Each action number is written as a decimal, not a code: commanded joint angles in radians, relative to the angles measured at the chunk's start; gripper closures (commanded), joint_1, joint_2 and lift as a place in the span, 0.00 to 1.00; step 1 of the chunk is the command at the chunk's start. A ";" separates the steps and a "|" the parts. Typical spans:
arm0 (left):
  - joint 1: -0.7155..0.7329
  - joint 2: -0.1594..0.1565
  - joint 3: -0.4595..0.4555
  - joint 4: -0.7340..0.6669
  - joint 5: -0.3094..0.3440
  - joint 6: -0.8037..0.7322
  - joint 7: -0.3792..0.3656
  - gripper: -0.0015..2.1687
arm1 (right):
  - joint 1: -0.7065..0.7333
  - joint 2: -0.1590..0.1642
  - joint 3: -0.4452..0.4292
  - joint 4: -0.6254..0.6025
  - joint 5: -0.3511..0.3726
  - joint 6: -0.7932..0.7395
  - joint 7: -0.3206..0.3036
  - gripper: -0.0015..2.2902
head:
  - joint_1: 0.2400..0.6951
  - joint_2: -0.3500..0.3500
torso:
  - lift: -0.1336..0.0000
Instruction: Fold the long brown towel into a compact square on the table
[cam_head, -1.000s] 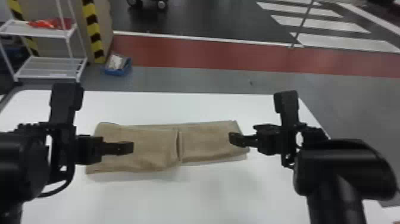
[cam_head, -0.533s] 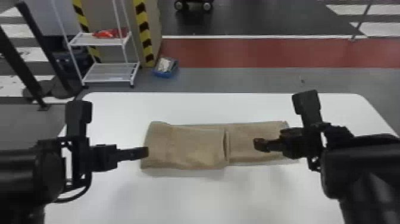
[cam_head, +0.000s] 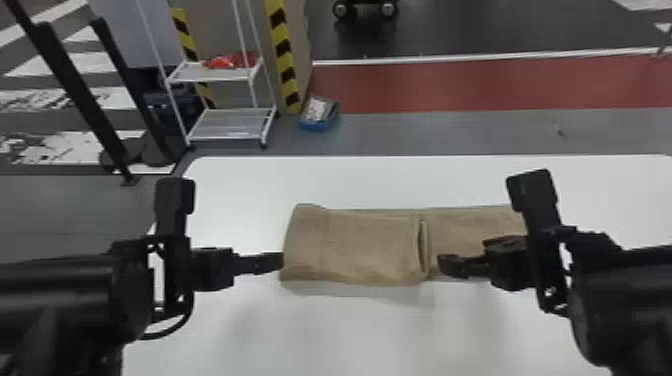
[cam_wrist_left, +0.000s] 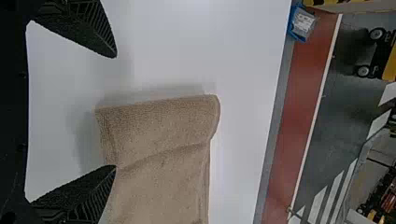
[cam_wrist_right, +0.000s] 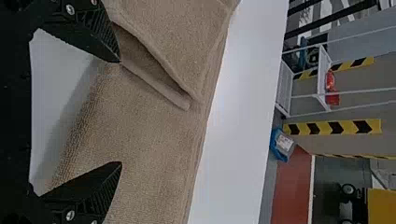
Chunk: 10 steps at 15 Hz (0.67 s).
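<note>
Brown towel (cam_head: 370, 247), folded part betw. our L tool (cam_wrist_left: 115, 112) & R tool (cam_wrist_right: 120, 112).
Both spread apart, prob. so we can grip next fold.

One long brown terry towel (cam_head: 370, 245) lying at centre of head view, on one white flat-topped table (cam_head: 350, 180). Two grippers reaching in: one black left gripper (cam_head: 277, 261) at left, one black right gripper (cam_head: 445, 265) at right. Two flat black ridged fingers (cam_wrist_left: 95, 191) showing in left wrist view, two matching fingers (cam_wrist_right: 95, 193) in right. Upper left of head view: one white metal rack (cam_head: 225, 122) standing, two shelves counting; two slim black posts (cam_head: 65, 80) leaning. Top centre: two small dark wheels (cam_head: 341, 9) showing.
</note>
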<state>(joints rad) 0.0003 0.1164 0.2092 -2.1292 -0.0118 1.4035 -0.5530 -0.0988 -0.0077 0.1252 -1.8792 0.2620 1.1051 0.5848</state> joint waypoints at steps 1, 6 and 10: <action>0.017 0.000 0.007 -0.002 0.004 -0.014 -0.007 0.02 | 0.004 0.009 0.005 -0.012 -0.035 0.002 -0.020 0.05 | 1.00 0.73 | 0.08; 0.052 0.002 0.019 -0.002 0.003 -0.033 -0.021 0.02 | 0.011 0.009 0.008 0.022 -0.230 -0.053 -0.083 0.05 | 1.00 0.77 | 0.08; 0.058 0.009 0.036 -0.003 0.006 -0.051 -0.039 0.02 | -0.010 0.009 0.033 0.060 -0.340 -0.152 -0.221 0.05 | 1.00 0.82 | 0.08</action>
<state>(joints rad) 0.0566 0.1229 0.2339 -2.1322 -0.0073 1.3662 -0.5861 -0.0953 -0.0077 0.1439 -1.8300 -0.0604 0.9757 0.3943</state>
